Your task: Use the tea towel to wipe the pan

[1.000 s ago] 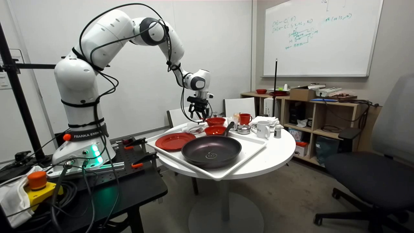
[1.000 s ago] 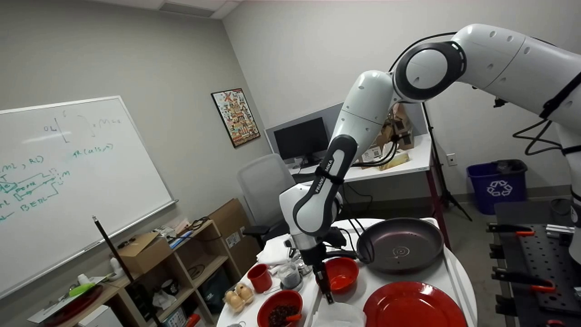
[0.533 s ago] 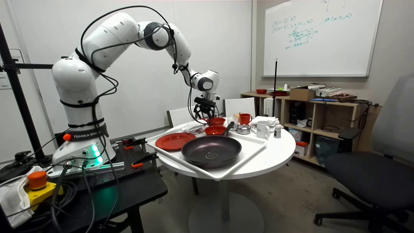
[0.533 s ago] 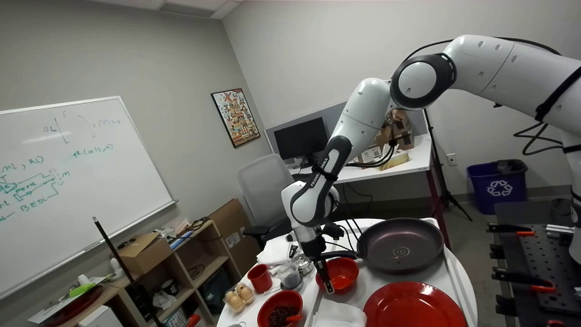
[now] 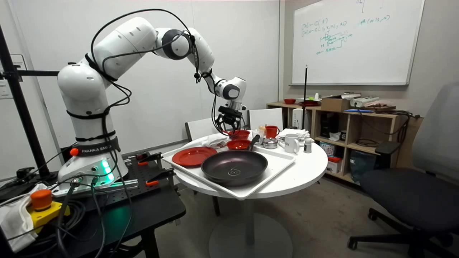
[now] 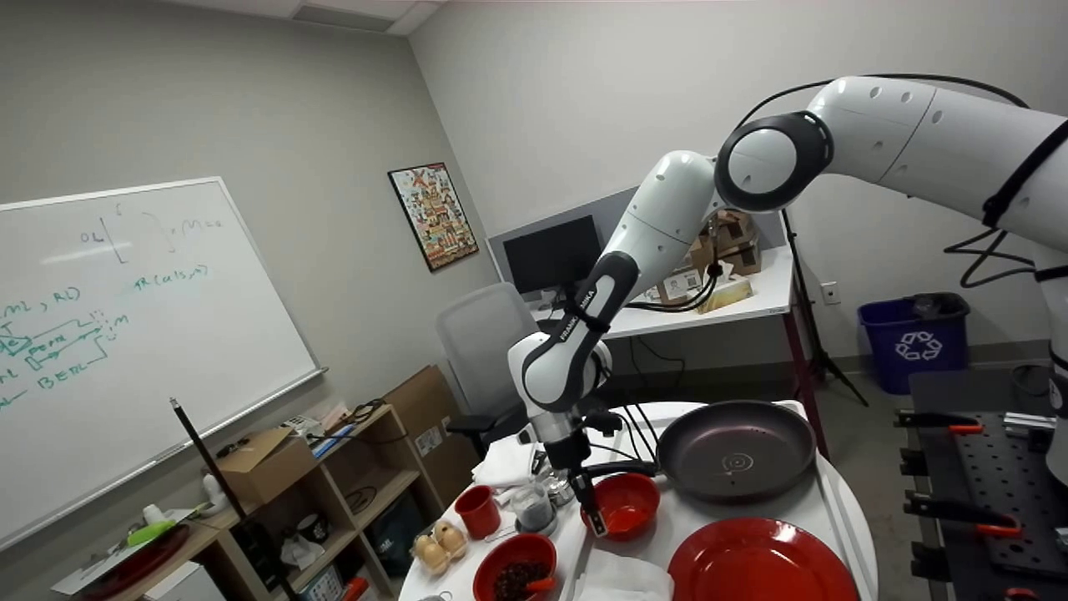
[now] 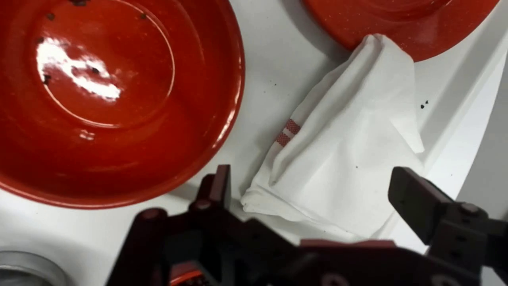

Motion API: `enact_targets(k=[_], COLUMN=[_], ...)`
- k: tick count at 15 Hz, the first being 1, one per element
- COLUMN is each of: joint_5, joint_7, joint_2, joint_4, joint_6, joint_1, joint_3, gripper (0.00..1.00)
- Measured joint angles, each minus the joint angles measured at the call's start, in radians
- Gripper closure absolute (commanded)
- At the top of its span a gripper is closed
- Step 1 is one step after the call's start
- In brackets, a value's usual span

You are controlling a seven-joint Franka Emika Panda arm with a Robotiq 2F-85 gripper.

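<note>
Plainly, a round white table (image 5: 311, 166) carries a white tray (image 5: 277, 162), and on the tray sits the pan (image 5: 234, 167), with a red plate (image 5: 194, 156) beside it and a red bowl (image 6: 632, 498) near its handle (image 5: 254, 141). The tea towel (image 7: 349, 159), white with red stripes, lies loosely folded on the tray beside the bowl, one end overlapping the plate's rim in the wrist view. Near it hangs the gripper (image 7: 311, 181), its fingers (image 7: 408, 194) spread wide, holding nothing. Picking up the towel looks like the step in hand. To do it well, centre the gap over the cloth, keep the nearer fingertip off the bowl, descend until the tips just brush the tray, and pinch several layers at a raised fold, leaving enough cloth below to cushion the pan.
</note>
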Motion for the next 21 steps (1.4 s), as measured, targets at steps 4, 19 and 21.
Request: enact_targets(k=[4,19,21], joint_5=[0.0,-0.006,-0.007], joint_7=[0.002,0.001,0.001], joint_2=[0.028,0.147,0.181], joint_4=[0.051,0.135,0.166], joint_6=[-0.056,-0.062,-0.062], joint_1=[0.031,0.047,0.053], joint_3=[0.001,-0.011,-0.011], gripper=[0.0,0.0,0.0])
